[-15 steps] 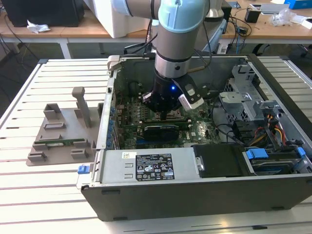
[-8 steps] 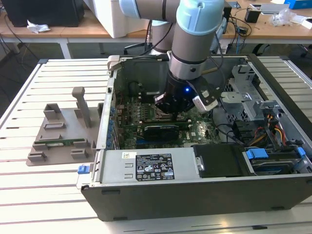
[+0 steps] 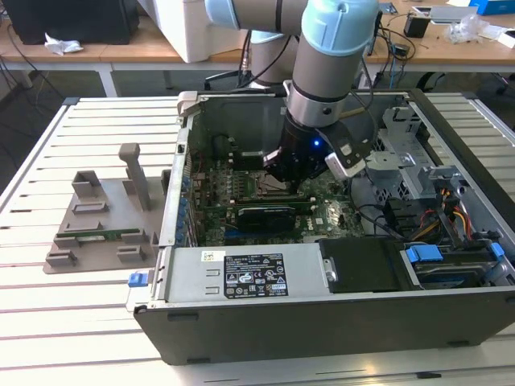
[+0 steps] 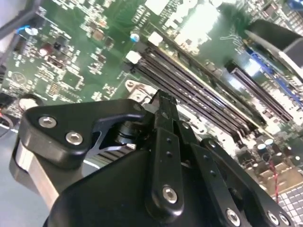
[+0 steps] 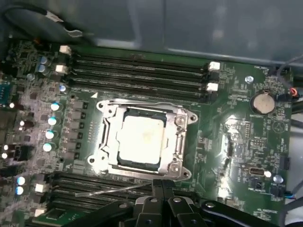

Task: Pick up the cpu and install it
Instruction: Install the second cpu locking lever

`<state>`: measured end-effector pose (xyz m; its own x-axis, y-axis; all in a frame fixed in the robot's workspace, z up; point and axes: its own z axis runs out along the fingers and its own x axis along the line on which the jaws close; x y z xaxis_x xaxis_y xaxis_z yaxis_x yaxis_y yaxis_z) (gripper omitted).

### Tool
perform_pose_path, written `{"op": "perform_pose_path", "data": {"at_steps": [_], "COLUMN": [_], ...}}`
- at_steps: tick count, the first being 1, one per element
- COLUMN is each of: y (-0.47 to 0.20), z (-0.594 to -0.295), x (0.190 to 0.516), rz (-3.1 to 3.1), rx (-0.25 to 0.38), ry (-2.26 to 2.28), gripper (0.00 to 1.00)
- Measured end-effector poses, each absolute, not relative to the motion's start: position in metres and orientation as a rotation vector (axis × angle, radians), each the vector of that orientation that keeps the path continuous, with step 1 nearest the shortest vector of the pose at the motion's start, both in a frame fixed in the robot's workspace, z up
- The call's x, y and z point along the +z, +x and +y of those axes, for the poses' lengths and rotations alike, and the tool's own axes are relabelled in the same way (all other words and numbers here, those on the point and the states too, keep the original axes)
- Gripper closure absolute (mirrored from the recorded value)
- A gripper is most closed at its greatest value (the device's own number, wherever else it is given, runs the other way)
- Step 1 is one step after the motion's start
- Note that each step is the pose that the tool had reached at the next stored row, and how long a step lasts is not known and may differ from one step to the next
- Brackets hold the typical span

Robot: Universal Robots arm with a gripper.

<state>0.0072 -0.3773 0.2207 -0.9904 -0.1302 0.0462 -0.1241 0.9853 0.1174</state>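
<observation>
Cpu seated in the socket, gripper just above the board.

In the first wrist view the cpu [image 5: 141, 139] lies flat inside the metal socket frame [image 5: 180, 137]; the gripper [image 5: 162, 187], fingers pressed together and holding nothing, sits at its 6 o'clock, memory slots [image 5: 137, 71] at 12.

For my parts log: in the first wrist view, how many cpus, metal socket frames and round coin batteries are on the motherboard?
cpu: 1
metal socket frame: 1
round coin battery: 1
Total: 3
</observation>
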Motion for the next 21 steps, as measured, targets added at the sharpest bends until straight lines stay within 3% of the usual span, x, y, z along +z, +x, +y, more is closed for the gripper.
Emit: {"op": "perform_pose_path", "data": {"at_steps": [10,16,21], "y": [-0.043,-0.054,-0.056], "z": [-0.383,-0.383,-0.384], "x": [0.207,0.206,0.205], "rz": [-3.075,-3.070,-3.065], "rx": [-0.212,-0.277,-0.292], "ry": [0.206,0.236,0.266], "gripper": [0.89,0.89,0.89]}}
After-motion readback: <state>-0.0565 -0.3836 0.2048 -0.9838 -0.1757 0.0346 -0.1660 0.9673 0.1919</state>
